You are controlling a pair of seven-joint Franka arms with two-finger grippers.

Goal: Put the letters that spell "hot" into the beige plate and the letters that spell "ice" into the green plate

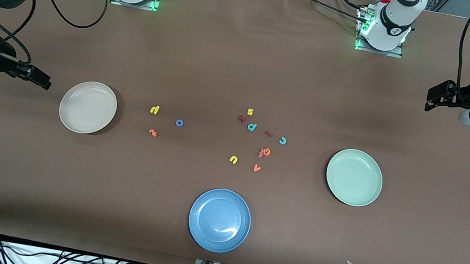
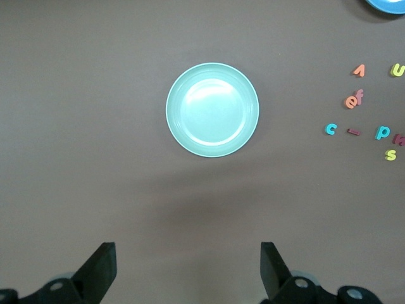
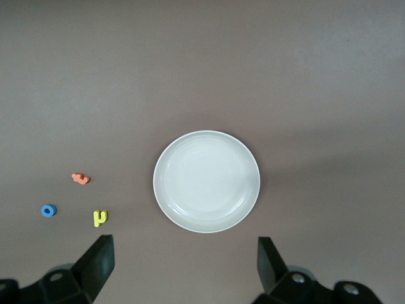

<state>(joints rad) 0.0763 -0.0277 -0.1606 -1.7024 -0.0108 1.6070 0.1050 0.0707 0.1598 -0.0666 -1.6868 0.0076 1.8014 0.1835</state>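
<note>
Right gripper (image 1: 41, 79) hangs with jaws wide beside the empty beige plate (image 1: 88, 107); yellow h (image 1: 154, 110), blue o (image 1: 179, 122) and orange t (image 1: 152, 132) lie nearby on the bench. Descend squarely over one. Left gripper (image 1: 434, 99) moves, jaws wide, above the bench past the green plate (image 1: 354, 177).

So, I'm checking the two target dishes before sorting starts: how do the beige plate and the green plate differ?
Colour: the beige plate is cream, the green plate pale mint.
Place: the beige plate lies toward the right arm's end of the table, the green plate toward the left arm's end and slightly nearer the front camera.
Both are round, shallow, rimmed, look the same size, and hold no letters.
</note>
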